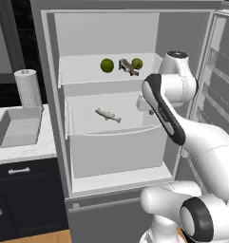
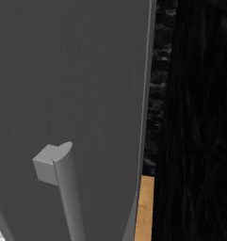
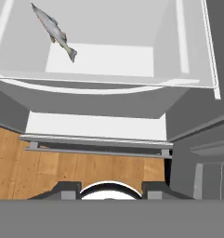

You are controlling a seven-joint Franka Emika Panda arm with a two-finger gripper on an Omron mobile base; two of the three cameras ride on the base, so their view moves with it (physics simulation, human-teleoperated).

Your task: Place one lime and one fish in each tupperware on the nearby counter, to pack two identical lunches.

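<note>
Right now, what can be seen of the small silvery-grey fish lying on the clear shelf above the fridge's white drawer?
The small silvery-grey fish is slim, with a darker speckled back, a paler belly and a forked tail. It lies flat on its side, alone on the clear shelf above the white fridge drawer, angled across it, touching neither wall. The hand view shows it at the shelf's far left, tail pointing toward the middle. Nothing grips or covers it.
</note>
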